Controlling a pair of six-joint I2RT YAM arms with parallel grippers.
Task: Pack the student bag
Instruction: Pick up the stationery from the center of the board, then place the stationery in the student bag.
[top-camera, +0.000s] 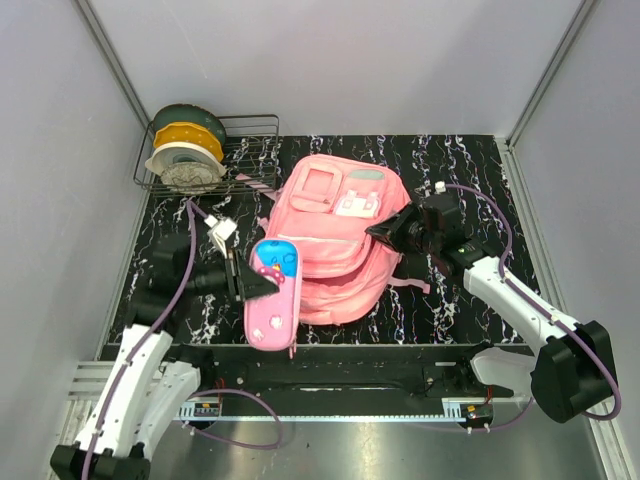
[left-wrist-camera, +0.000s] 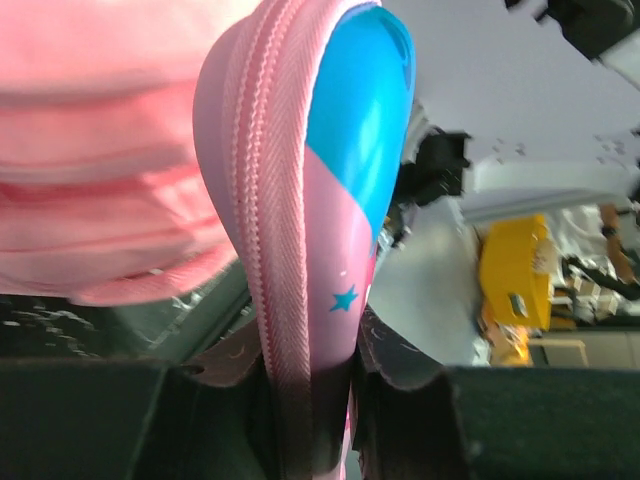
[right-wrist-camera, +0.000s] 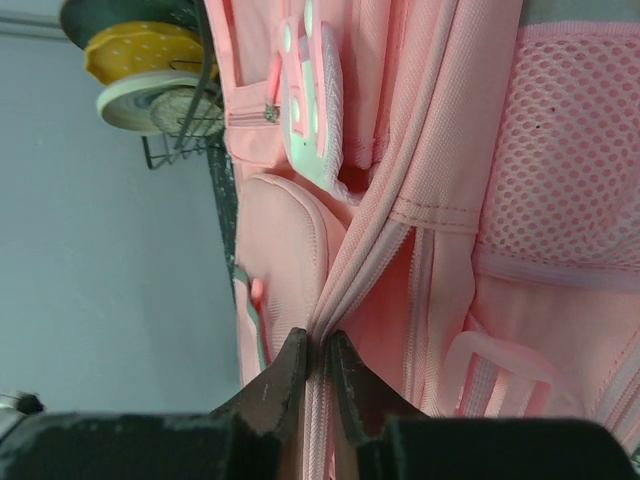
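Pinched edge-on between the fingers of my left gripper (left-wrist-camera: 312, 372) is a pencil case (left-wrist-camera: 345, 200), pink with a blue end and a small blue star. Its pink zipper runs up toward the lens, and my jaws are clamped on its lower part. Seen from above, the case hangs over the near left side of the backpack (top-camera: 340, 250), and I cannot tell whether the two touch. My right gripper (right-wrist-camera: 318, 350) is closed tight on a fold of the backpack's pink fabric along a zipper line, with a mesh side pocket next to it. The backpack lies flat in the middle of the black marbled table (top-camera: 470, 165), its front pockets and white-pink clasp patch facing up, and my right gripper grips it at its right edge. At the table's far left corner stands a wire rack (top-camera: 255, 150) holding a stack of dishes (top-camera: 185, 150), just beyond the backpack's far left corner.
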